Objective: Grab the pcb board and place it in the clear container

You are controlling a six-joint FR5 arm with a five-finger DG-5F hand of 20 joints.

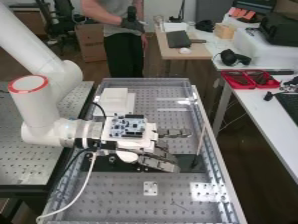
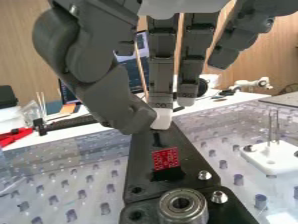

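Note:
Over the middle of the bench in the high view, the hand (image 1: 159, 162) reaches across a black plate (image 1: 110, 164) with its fingers extended. In the wrist view the hand (image 2: 161, 75) has straight fingers hanging down, and its thumb bends in close to one pale fingertip. Just beyond those tips, apart from them, a small red pcb board (image 2: 165, 158) leans upright on the black plate (image 2: 149, 180). I see nothing held between thumb and fingers. The hand covers part of the plate from above.
A white box (image 1: 114, 98) stands behind the arm on the perforated bench. A thin rod (image 1: 200, 142) rises right of the fingers. On the black plate is a round metal bearing (image 2: 182, 205), and beside the plate a white block (image 2: 271, 156) with upright pins. Metal rails (image 1: 209, 145) edge the bench.

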